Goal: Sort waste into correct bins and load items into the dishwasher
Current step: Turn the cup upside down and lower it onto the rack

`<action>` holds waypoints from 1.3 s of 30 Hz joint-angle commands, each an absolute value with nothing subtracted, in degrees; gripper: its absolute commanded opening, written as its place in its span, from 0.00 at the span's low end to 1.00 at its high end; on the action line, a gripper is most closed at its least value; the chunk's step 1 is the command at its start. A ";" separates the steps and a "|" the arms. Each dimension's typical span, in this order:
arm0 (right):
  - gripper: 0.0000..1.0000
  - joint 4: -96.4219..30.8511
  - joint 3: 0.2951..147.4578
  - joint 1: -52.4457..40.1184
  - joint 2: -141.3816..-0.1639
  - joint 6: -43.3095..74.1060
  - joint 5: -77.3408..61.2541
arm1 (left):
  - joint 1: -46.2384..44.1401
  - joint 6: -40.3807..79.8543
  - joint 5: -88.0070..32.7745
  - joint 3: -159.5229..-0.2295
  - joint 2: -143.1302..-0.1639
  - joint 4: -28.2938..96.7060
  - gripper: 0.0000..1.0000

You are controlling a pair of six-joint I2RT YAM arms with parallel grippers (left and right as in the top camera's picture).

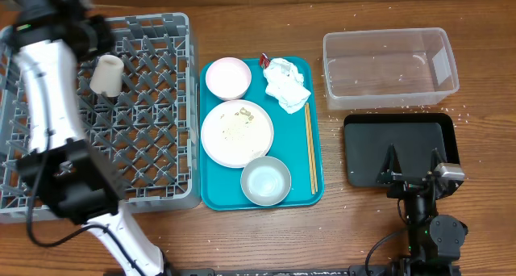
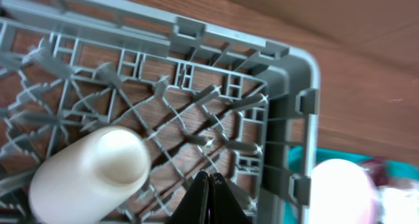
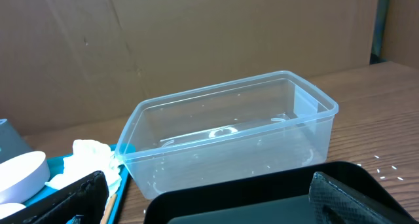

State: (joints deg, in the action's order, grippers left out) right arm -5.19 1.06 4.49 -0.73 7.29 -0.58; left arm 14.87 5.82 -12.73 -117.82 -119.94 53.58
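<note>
A small white cup [image 1: 106,74] [image 2: 91,175] lies on its side on the lattice floor of the grey dishwasher rack [image 1: 161,159] [image 2: 288,99]. My left gripper [image 1: 103,35] [image 2: 209,199] hovers just beside the cup, shut with nothing in it. On the teal tray [image 1: 316,191] are a pale bowl [image 1: 228,77] [image 2: 340,191], a white plate [image 1: 237,132] with food grains, a steel-grey bowl [image 1: 265,180], a crumpled napkin [image 1: 286,84] [image 3: 88,155] and a red wrapper [image 1: 264,60]. My right gripper [image 1: 415,165] [image 3: 209,207] stands open over the black tray bin [image 1: 399,135] [image 3: 262,191], in front of the clear tub [image 1: 389,66] [image 3: 229,129].
Wooden chopsticks [image 1: 310,147] lie along the teal tray's right side. Loose pale grains [image 1: 459,110] are scattered on the wooden table near the bins. The left arm [image 1: 48,106] stretches across the rack's left half.
</note>
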 commanded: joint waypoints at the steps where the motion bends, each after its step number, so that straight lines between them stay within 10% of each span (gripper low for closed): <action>1: 1.00 -4.84 0.45 4.69 -0.16 7.22 -0.08 | 12.05 5.39 8.25 -118.58 -122.15 52.75 0.04; 39: 1.00 -4.82 0.47 4.69 -0.16 7.22 -0.08 | 12.47 4.91 13.47 -114.78 -127.22 51.03 0.04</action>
